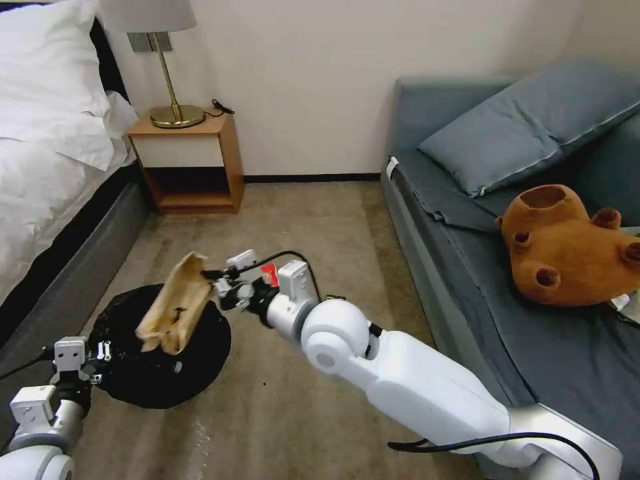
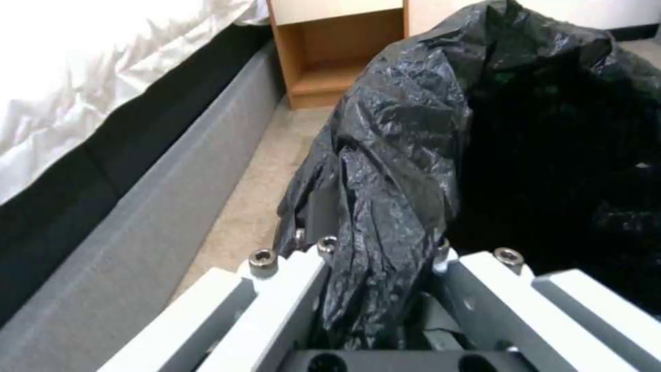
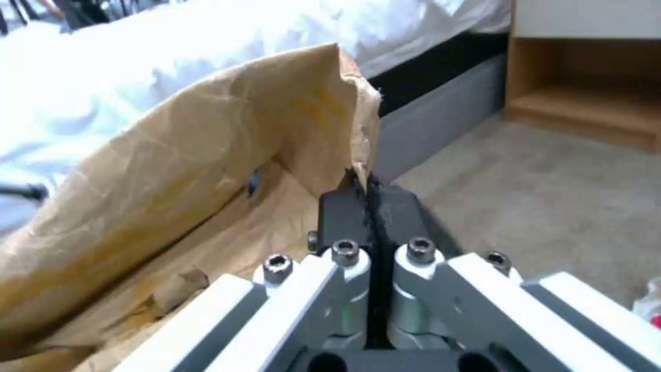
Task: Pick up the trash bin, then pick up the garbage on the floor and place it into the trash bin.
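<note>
Right pincer (image 1: 215, 288) pinches the paper bag (image 1: 175, 313) over the bin; left pincer (image 1: 100, 363) seemingly clamps the bin's liner (image 1: 160, 373).

A beige carpet (image 1: 300, 220) covers the floor, meeting a plain cream wall (image 1: 313, 73) along a dark skirting strip. To the left stands a bed (image 1: 47, 153) with white linen on a grey base. In the corner a wooden nightstand (image 1: 190, 163) carries a brass lamp (image 1: 167, 67) with a pale shade. Along the right runs a grey-blue sofa (image 1: 467, 253) holding a matching cushion (image 1: 527, 127) and a brown plush toy (image 1: 567, 247).
</note>
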Robot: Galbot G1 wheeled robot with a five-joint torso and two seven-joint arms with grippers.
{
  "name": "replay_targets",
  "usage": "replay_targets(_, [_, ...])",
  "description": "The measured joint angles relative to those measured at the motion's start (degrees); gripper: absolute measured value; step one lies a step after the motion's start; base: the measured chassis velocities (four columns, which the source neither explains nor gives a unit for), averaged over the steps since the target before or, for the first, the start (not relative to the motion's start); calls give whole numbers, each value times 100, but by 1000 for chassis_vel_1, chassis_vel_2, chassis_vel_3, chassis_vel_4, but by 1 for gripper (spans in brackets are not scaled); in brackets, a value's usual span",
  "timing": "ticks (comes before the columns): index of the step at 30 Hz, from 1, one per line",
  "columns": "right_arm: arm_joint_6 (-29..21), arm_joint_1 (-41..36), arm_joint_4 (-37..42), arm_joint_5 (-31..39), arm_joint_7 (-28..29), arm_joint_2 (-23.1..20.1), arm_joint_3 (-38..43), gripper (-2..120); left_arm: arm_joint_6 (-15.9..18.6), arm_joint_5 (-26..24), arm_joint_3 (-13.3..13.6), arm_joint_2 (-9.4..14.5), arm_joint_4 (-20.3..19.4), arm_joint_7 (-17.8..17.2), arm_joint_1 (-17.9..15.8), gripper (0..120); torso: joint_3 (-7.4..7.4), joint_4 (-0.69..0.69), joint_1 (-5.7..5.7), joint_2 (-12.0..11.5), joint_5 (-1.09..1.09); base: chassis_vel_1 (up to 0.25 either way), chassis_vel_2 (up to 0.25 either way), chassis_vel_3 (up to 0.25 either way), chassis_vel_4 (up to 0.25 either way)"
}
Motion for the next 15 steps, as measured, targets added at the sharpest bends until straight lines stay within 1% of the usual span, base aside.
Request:
replay_targets(1, [58,-9,-144,-141,-51,73,-91,0,9,-18,1,-12,-48,-1,22,4,0,0,0,0,0,0,0,0,0])
replay_targets(2, [58,-9,-144,-141,-51,73,-91,0,9,-18,1,-12,-48,-1,22,4,0,0,0,0,0,0,0,0,0])
replay_targets(4, [172,-39,-509,-486,-98,215,-240,0,21,-35,-2,-27,-123,-10,38,4,0,0,0,0,0,0,0,0,0])
replay_targets(5, [172,-39,-509,-486,-98,215,-240,0,21,-35,-2,-27,-123,-10,38,4,0,0,0,0,0,0,0,0,0])
replay_targets(6, [227,-67,-771,-661,-100,291,-306,0,25,-43,-16,-41,-138,-13,43,4,0,0,0,0,0,0,0,0,0])
replay_targets(8, [249,-80,-873,-728,-100,319,-324,0,25,-44,-18,-47,-138,-14,48,4,0,0,0,0,0,0,0,0,0])
replay_targets(9, [288,-101,-1034,-847,-100,366,-344,7,25,-44,-19,-61,-138,-15,60,4,0,0,0,0,0,0,0,0,0])
replay_targets(10, [305,-117,-1104,-902,-99,390,-350,11,26,-43,-18,-69,-137,-15,64,4,0,0,0,0,0,0,0,0,0])
replay_targets(11, [305,-117,-1104,-902,-99,390,-350,11,26,-43,-18,-69,-137,-15,64,4,0,0,0,0,0,0,0,0,0])
replay_targets(14, [333,-159,-1199,-1030,-79,412,-356,28,26,-36,9,-85,-116,-15,41,4,0,0,0,0,0,0,0,0,0])
replay_targets(15, [333,-159,-1199,-1030,-79,412,-356,28,26,-36,9,-85,-116,-15,41,4,0,0,0,0,0,0,0,0,0])
